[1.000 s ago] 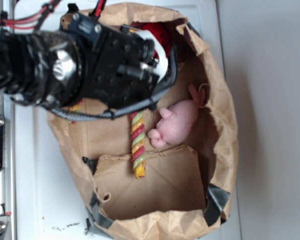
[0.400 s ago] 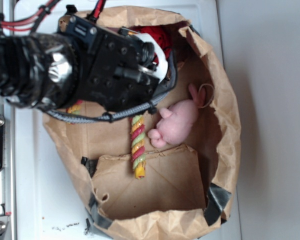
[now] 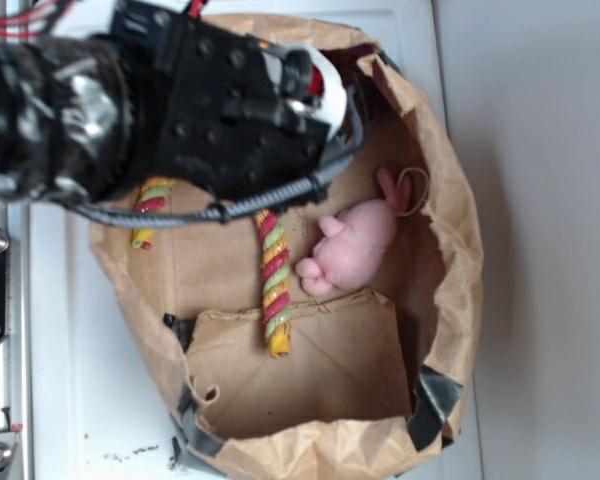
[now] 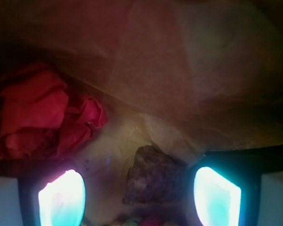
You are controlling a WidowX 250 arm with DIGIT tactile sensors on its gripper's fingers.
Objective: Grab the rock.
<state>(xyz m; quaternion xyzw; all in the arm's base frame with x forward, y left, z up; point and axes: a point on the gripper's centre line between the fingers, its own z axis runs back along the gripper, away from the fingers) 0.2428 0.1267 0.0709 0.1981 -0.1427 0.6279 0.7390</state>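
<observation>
Only the wrist view shows the rock (image 4: 153,176) between the parted tool (image 4: 139,195) fingers; outside, the arm hides it

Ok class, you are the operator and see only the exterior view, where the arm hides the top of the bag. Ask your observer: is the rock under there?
Observer: Yes. The wrist view shows the rock lying on the bag floor.
Operator: Is the gripper around it?
Observer: The gripper is open. The rock lies between its fingers, off centre and not yet touched.
Operator: Anything else close by?
Observer: A red wad lies beyond the rock, off to one side and apart from it.
</observation>
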